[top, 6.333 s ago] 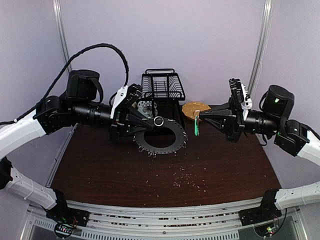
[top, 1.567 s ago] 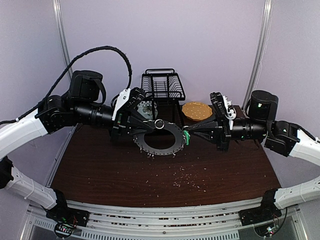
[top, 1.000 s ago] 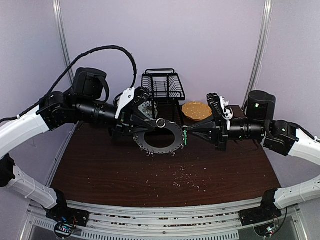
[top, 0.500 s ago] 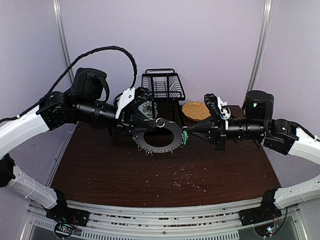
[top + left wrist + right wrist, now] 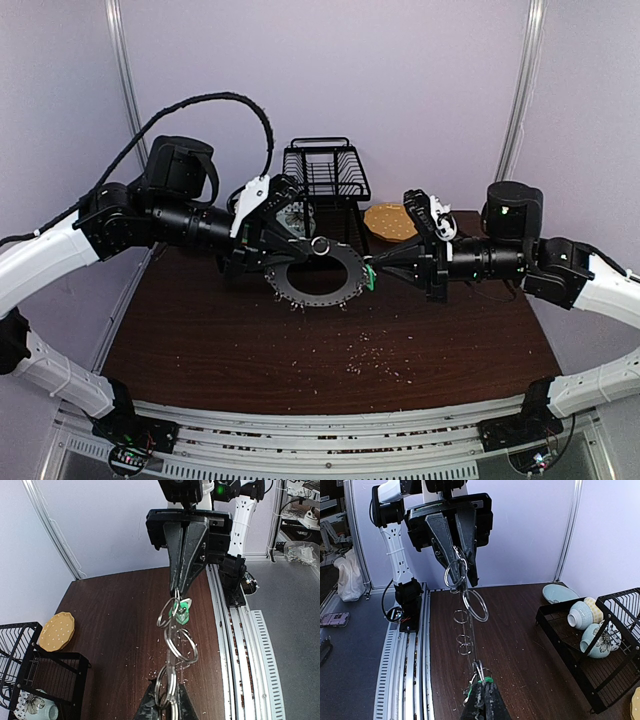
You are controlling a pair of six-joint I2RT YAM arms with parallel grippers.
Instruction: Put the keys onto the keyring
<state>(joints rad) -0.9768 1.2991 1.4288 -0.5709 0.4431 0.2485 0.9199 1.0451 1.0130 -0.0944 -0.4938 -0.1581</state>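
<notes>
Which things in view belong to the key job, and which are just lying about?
Job: keyring, gripped in the left claw; green key, gripped in the right claw.
Lying about: black wire rack with cups; yellow plate; crumbs.

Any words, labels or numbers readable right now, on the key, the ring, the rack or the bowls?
None can be read.
The key, keyring, wire rack and bowls show no lettering; the bowls carry only a flower pattern.
</notes>
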